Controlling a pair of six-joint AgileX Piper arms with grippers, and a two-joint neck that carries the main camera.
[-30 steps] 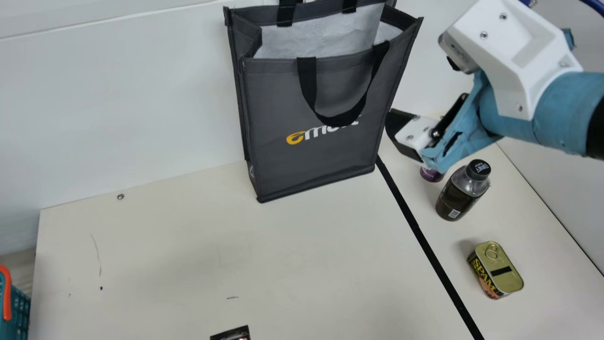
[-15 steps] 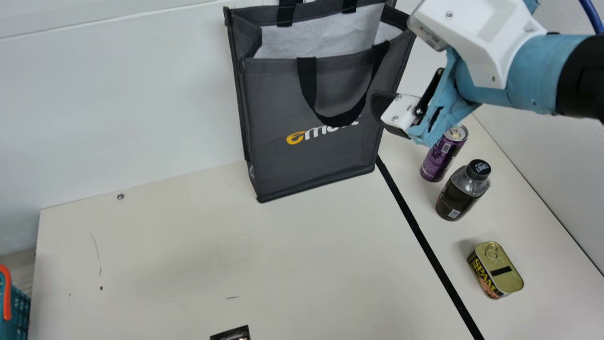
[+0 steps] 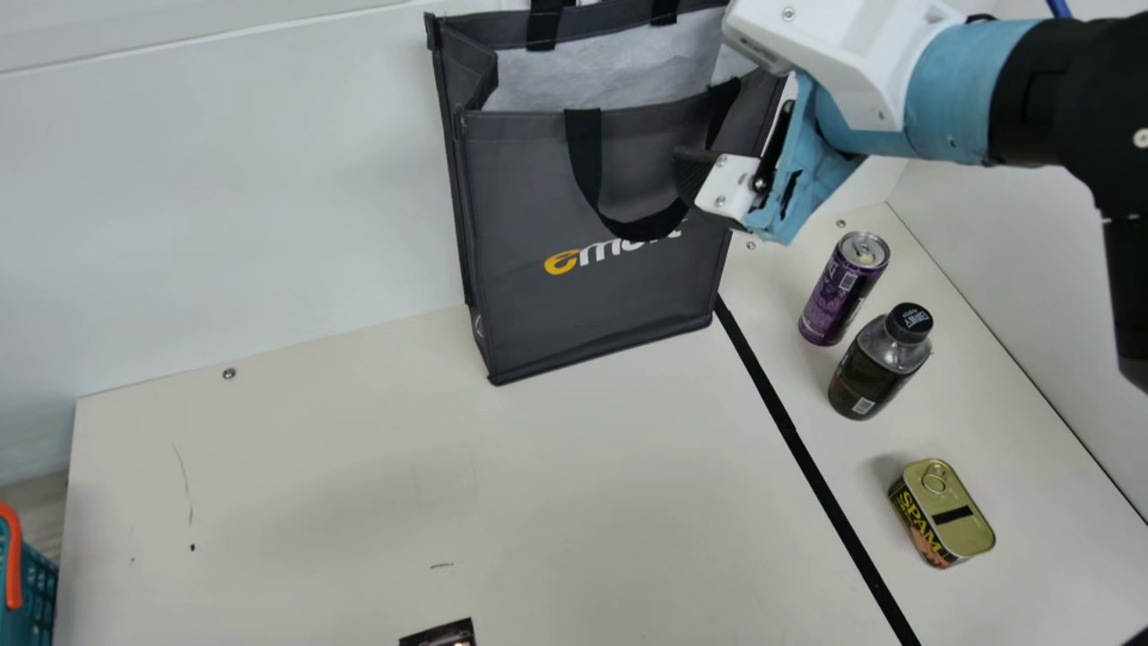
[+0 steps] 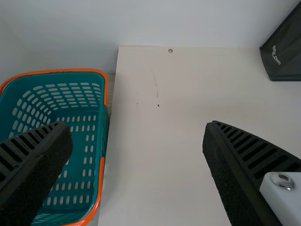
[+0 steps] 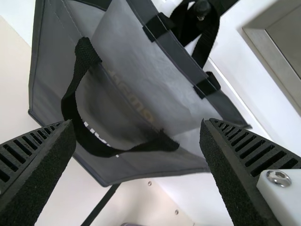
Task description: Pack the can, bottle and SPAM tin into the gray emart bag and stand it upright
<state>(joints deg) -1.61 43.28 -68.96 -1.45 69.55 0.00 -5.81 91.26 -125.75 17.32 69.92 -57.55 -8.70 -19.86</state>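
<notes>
Nothing's been packed so far: the can (image 3: 840, 296), bottle (image 3: 868, 370) and SPAM tin (image 3: 955, 516) are all upright on the tabletop (image 3: 314, 484), off to the right of the black tape line (image 3: 789, 426). The gray emart bag (image 3: 592, 309) is against the back wall with its mouth open, and its rear handle (image 5: 210, 40) seems to be looped over a black peg (image 5: 202, 8). The right gripper (image 5: 137, 123) is up by the bag's opening, fingers wide apart with nothing between them. The left gripper (image 4: 136, 126) is spread and empty too, near the teal basket (image 4: 61, 71). Looks like the bag should be secured first, so tbh the rim ought to be approached slowly, with one finger put inside and one outside before anything is squeezed. The dangling front handle (image 3: 587, 157) should be kept clear, since it could easily be snagged or folded into the mouth. If the bag is to come down, a lift high enough to unhook that rear loop is needed before any pull, otherwise the fabric may be yanked crooked.
</notes>
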